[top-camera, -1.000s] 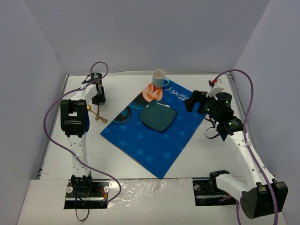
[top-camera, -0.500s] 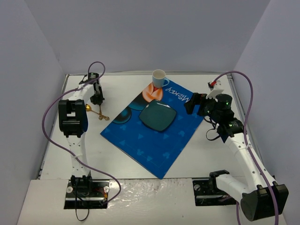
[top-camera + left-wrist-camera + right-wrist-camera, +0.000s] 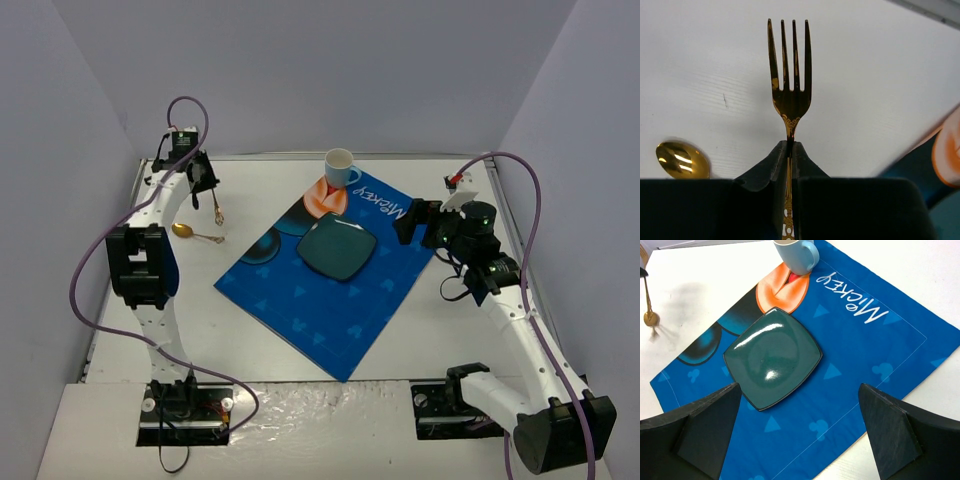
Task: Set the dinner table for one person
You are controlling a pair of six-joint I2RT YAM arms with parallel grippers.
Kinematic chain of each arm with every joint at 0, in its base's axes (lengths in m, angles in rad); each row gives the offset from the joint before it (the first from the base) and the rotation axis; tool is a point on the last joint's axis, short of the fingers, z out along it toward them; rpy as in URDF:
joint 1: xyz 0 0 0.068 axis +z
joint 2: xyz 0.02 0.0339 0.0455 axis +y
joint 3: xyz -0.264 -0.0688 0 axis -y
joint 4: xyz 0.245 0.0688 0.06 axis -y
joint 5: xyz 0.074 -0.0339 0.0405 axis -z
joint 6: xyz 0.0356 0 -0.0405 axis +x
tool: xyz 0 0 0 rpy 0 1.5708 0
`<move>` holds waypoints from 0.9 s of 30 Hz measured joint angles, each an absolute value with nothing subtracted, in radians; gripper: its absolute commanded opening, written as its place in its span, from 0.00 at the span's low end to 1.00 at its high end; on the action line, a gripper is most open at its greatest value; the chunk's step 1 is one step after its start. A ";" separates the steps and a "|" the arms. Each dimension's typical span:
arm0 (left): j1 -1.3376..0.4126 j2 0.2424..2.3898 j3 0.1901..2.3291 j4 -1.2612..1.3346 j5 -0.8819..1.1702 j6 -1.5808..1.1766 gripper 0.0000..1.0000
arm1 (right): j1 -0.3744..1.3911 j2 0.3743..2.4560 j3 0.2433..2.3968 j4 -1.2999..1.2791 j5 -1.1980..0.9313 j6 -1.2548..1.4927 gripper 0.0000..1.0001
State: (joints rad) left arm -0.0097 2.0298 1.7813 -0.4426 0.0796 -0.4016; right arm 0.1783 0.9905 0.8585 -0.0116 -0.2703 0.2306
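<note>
On the mat: plate, mug. The left hand clenches the fork, right hand gapes; spoon waits at nine o'clock.

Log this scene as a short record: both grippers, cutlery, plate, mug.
left gripper: shut on the fork, by its handle, tines pointing away
right gripper: open, empty, at the right edge of the mat
spoon: lying on the table, left of the mat
plate: dark green, square, mid-mat
mug: light blue, at the far corner of the mat
</note>
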 measured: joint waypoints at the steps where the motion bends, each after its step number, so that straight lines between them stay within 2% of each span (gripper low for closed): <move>1: -0.010 2.021 1.783 -0.430 0.088 -0.412 0.00 | 0.178 0.991 0.859 -0.012 -0.270 0.231 1.00; 9: -0.026 1.962 1.716 -0.393 0.098 -0.549 0.00 | 0.178 0.989 0.859 -0.021 -0.270 0.231 1.00; 13: -0.096 1.825 1.588 -0.447 0.034 -0.714 0.00 | 0.178 0.986 0.859 -0.032 -0.270 0.230 1.00; 17: -0.267 1.637 1.443 -0.484 -0.048 -0.864 0.00 | 0.178 0.982 0.859 -0.036 -0.270 0.225 1.00; 22: -0.516 1.446 1.162 -0.439 -0.076 -1.130 0.00 | 0.178 0.970 0.859 -0.040 -0.270 0.224 1.00; 27: -0.628 1.473 0.994 -0.447 -0.099 -1.315 0.00 | 0.178 0.965 0.859 -0.042 -0.270 0.230 1.00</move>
State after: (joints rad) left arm -0.6284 1.4733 0.9942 -0.4473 -0.0989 -1.3150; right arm 0.1783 0.9653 0.8585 -0.0420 -0.2699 0.2297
